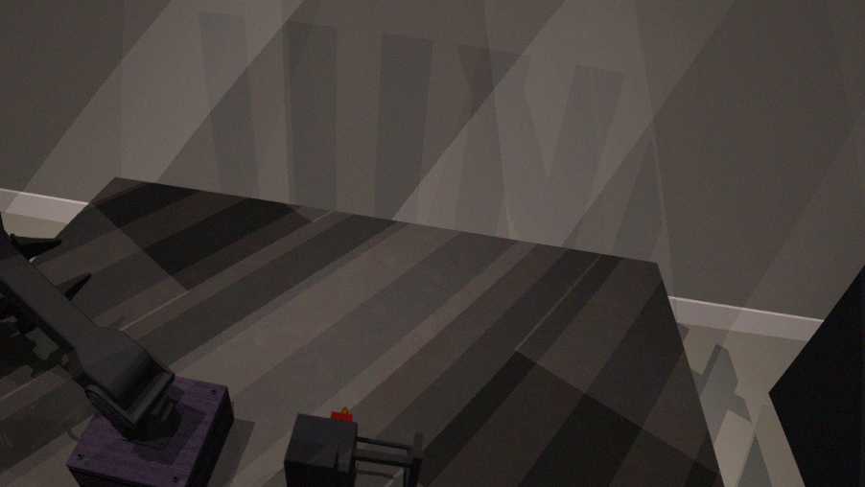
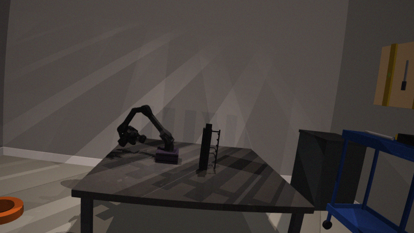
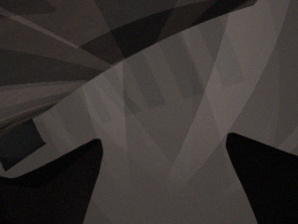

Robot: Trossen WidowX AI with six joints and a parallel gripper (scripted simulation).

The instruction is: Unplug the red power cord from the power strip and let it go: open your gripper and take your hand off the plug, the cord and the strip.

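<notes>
My gripper (image 1: 75, 259) (image 3: 166, 144) is open. In the wrist view its two dark fingertips stand wide apart with only wall and table behind them. It is at the far left in the top view, well away from the dark upright rack (image 1: 320, 451) (image 2: 204, 148). A small red part (image 1: 341, 416) with an orange bit on top shows just behind the rack's top; I cannot tell whether it is the red plug. The power strip and the red cord cannot be made out in any view.
The arm stands on a purple block (image 1: 199, 411) (image 2: 167, 156) on the dark table (image 1: 338, 338) (image 2: 138, 185). A barred side frame (image 1: 417, 453) (image 2: 215, 156) sticks out from the rack. A dark cabinet (image 2: 310, 168) and a blue cart (image 2: 376, 144) stand beyond the table.
</notes>
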